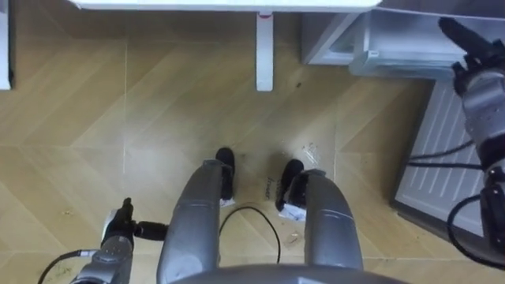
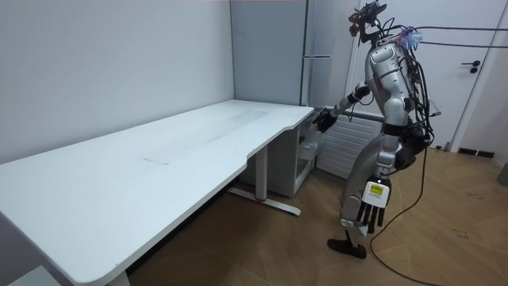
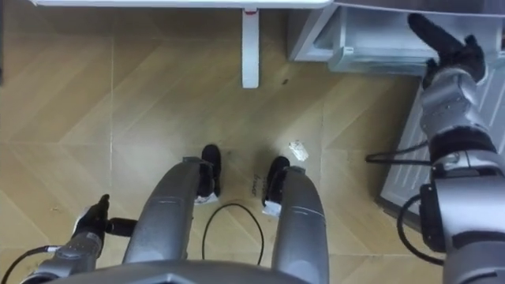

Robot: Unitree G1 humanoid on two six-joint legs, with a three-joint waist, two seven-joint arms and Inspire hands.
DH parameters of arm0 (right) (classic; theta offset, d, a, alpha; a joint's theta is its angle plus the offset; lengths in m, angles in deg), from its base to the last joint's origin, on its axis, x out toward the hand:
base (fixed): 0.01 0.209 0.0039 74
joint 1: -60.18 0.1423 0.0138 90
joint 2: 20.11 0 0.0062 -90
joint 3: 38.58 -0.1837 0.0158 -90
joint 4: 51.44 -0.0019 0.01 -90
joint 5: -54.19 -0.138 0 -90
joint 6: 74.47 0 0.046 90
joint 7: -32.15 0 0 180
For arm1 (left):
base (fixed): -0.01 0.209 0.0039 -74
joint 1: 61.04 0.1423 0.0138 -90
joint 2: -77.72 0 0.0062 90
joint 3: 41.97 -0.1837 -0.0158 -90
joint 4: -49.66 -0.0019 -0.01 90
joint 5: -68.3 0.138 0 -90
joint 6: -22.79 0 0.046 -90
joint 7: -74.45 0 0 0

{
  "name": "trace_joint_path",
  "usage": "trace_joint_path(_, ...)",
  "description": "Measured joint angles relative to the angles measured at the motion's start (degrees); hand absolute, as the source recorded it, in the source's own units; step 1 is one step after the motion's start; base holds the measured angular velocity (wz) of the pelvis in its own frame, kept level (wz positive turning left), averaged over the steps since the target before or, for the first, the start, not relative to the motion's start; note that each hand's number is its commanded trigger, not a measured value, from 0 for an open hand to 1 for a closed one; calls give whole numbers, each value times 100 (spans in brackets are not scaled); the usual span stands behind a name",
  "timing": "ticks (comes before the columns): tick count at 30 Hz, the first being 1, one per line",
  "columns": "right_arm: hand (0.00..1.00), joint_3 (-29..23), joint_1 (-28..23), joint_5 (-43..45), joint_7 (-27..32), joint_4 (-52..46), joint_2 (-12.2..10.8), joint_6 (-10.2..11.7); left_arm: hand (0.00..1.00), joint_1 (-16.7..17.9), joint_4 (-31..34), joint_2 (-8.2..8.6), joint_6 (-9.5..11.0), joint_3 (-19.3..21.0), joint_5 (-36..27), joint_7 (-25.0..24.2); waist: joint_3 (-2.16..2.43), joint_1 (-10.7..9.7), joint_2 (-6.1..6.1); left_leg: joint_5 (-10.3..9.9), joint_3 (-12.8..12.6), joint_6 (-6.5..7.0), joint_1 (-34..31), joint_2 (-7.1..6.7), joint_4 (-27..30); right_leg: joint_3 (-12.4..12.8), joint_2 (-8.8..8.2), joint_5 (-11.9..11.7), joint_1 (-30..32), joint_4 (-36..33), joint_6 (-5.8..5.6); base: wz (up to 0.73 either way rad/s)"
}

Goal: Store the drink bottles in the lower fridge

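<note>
Two hands were in view and neither held a drink. The right hand (image 3: 446,47) was reached out ahead and to the robot's right with its fingers straight and nothing in them. It hung just at the front edge of the lower fridge (image 1: 379,39), which seemed to stand open. The left hand (image 1: 117,233) hung low by the robot's thigh with loose, straight fingers, also empty. Where the drinks stood I could not tell.

The robot stood on the wooden floor (image 1: 158,118) at the end of the white surface (image 2: 159,151). One surface leg (image 1: 264,51) was in front of its feet and a ribbed white panel (image 1: 438,158) was close on its right.

As I judged it, the main risk was a wasted reach, since an arm going into the fridge with nothing in its hand would put no drink away. The right hand was also near enough to the fridge's rim that a small swing of the arm could strike it. A turn to fetch the drinks could brush the forearm against the ribbed panel or the corner of the surface.
</note>
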State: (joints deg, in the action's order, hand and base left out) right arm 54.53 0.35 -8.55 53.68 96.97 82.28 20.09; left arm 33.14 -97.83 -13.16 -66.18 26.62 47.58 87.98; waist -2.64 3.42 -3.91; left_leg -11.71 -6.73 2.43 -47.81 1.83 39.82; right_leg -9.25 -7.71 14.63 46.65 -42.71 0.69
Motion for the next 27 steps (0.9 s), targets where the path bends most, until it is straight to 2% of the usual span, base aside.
trace_joint_path(2, 0, 1, -156, 175, 271, -130, 0, 115, 0, 42, -19, 2, 45, -10, -2, 1, 42, 2, 21, 2, -30, -2, 97, 45, -60, -20, 29, -53, -106, 114, 16, -15)
trace_joint_path(7, 0, 4, -376, 440, 1102, -168, 0, 396, 0, 80, -113, 4, 156, -12, -8, 49, 74, 16, 57, 76, -120, -11, 340, 57, -350, 58, 92, -191, -291, 389, 6, -9)
trace_joint_path(15, 0, 5, -670, 437, 2149, -183, 0, 492, 0, 109, -112, 5, 228, -13, -166, 131, 71, 12, 66, 87, -135, -12, 329, 49, -416, 56, 80, -168, -268, 408, -3, 1)
trace_joint_path(22, 0, 16, -717, 382, 2593, -190, -2, 627, 0, 106, -112, 5, 318, -12, -355, 136, 67, 40, 75, 85, -137, -15, 317, 42, -455, 50, 80, -138, -253, 422, -8, 1)
trace_joint_path(27, 0, 30, -895, 98, 2509, -107, -8, 764, 0, 96, -159, 26, 332, -13, -352, 142, 63, 117, 112, 82, -120, -18, 310, 47, -455, 34, 94, -139, -275, 465, -8, 0)
